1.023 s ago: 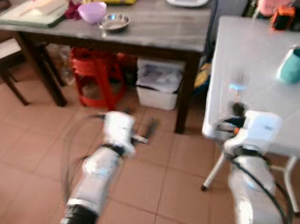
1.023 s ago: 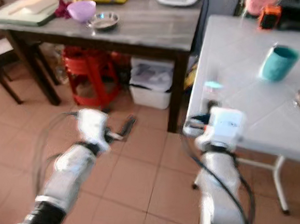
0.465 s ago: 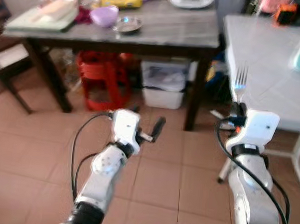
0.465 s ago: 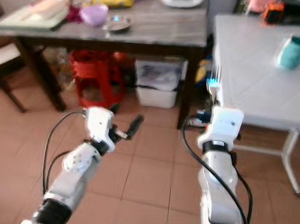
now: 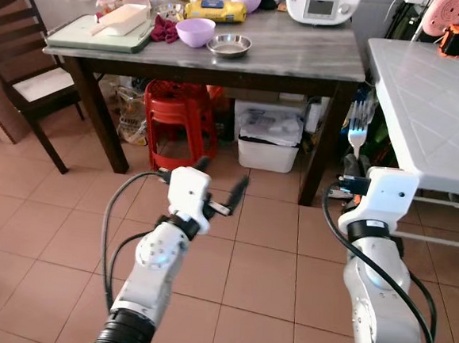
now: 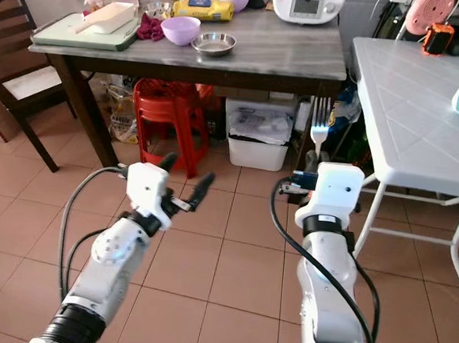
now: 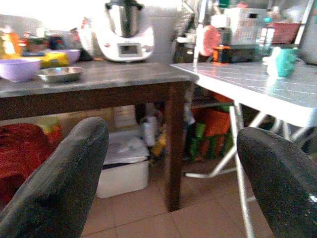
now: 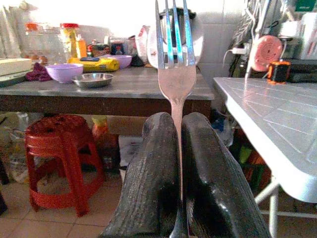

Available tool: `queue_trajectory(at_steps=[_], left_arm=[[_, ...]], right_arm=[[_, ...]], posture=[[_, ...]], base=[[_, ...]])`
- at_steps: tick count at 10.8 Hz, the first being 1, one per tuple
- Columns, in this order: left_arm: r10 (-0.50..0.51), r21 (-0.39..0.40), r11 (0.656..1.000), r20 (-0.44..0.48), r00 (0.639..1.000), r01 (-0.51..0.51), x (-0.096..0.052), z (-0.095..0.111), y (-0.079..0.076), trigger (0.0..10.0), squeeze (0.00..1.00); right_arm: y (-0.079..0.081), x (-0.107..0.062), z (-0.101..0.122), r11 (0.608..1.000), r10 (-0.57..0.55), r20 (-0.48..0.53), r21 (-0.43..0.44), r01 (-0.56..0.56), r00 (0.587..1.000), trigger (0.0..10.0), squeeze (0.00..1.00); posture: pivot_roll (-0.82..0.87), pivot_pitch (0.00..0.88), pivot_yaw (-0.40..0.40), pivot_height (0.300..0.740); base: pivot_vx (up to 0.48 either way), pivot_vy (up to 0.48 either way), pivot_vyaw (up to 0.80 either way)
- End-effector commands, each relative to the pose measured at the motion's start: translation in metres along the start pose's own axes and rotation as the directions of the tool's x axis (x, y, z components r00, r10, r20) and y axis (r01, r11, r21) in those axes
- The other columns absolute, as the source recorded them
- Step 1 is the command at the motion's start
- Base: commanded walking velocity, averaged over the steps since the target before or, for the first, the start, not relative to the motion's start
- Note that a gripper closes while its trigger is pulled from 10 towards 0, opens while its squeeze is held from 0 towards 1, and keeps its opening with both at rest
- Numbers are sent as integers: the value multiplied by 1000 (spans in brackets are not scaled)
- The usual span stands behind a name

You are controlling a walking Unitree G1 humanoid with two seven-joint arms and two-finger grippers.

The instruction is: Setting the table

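The fork is a light, stiff, smooth metal thing, likely to slip or swing if pinched loosely, so the thin handle is the place to grip it, and that is where the right gripper has it. Its two black fingers are clenched flat against either side of the handle, with the tines standing upright above the fingertips, out over the tiled floor just short of the near left corner of the white table. The left gripper carries nothing, its fingers spread wide apart over the floor in front of the wooden table.
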State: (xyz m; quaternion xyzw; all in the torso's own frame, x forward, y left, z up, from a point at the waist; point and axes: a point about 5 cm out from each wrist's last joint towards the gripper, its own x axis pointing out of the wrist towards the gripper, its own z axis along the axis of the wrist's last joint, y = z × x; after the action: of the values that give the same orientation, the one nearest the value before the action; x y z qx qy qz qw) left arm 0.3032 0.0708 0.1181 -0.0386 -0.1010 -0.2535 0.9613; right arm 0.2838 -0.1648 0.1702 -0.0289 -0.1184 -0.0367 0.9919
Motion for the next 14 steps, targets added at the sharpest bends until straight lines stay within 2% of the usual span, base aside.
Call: queue_trajectory(at_steps=[1, 14], left_arm=[[-18, 11, 1000, 30, 999, 17, 4, 7, 0, 10000, 0], [-36, -14, 999, 34, 999, 36, 8, 7, -7, 10000, 0]], right_arm=[[-2, 0, 1, 1000, -11, 12, 0, 11, 1000, 10000, 0], [-3, 0, -1, 1000, -1, 12, -20, 1, 1000, 10000, 0]], posture=[[-218, 56, 74, 740], [-225, 54, 71, 740]], base=[[349, 0, 0], [404, 0, 0]])
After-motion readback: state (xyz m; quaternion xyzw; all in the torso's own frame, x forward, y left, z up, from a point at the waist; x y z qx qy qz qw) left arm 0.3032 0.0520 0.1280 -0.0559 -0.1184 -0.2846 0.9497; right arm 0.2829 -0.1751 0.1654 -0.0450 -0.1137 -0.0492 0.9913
